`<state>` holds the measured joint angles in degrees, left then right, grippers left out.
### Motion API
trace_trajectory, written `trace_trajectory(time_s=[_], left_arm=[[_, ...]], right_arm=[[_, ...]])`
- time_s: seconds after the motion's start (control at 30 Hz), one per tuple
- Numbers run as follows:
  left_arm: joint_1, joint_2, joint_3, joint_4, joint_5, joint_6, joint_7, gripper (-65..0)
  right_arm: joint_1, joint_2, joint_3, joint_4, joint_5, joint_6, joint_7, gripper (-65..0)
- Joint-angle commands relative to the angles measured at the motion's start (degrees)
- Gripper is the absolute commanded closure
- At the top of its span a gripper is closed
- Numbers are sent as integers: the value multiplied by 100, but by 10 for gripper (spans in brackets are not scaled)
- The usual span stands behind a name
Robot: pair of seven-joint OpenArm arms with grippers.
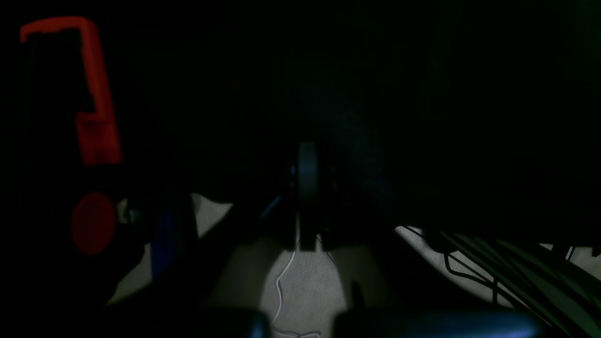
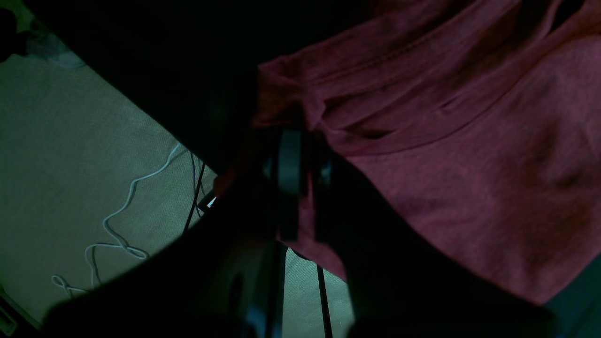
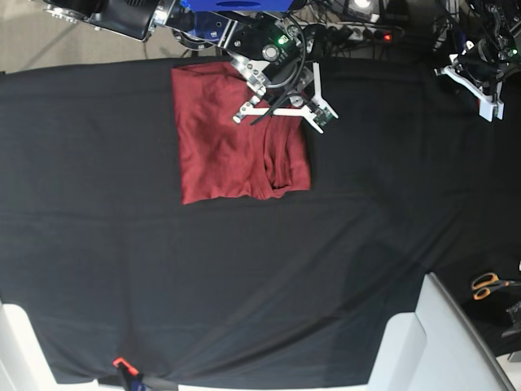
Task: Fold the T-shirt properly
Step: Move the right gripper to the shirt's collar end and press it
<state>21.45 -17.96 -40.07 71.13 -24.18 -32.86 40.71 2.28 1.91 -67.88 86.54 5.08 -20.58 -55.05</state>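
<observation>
The dark red T-shirt [image 3: 232, 151] lies as a folded rectangle on the black cloth [image 3: 244, 277], at the back and left of centre, with a rumpled folded strip along its right side. My right gripper [image 3: 278, 110] sits over the shirt's back right corner. In the right wrist view its fingers [image 2: 289, 159] are closed together on an edge of the maroon fabric [image 2: 469, 155], near the table's edge. My left gripper [image 3: 479, 81] is off at the far back right, away from the shirt. Its view is very dark, and its fingers [image 1: 307, 171] are pressed together with nothing between them.
Orange-handled scissors [image 3: 487, 284] lie at the right edge. A white panel [image 3: 440, 342] juts in at the bottom right. An orange clamp [image 3: 120, 363] grips the cloth's front edge. Cables [image 2: 122, 220] trail on the floor beyond the table. A red clamp [image 1: 96, 117] shows beside the left gripper.
</observation>
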Motion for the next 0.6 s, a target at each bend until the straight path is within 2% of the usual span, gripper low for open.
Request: trace_trajectory(time_s=[0.0,0.1,0.57], left_arm=[[13,-108,-32,82,-56,-6,-66,0],[13,-108,-32,82,-56,-6,-66,0],[-101,-108,-32,-41,-47,-6,-58,0]], right_arm=[[40,-55,14,106,-20,5,50,-20],[31,-37,5,141,-20,5,-29,-2],[-48,130,14,625,24,5,-566,-2]])
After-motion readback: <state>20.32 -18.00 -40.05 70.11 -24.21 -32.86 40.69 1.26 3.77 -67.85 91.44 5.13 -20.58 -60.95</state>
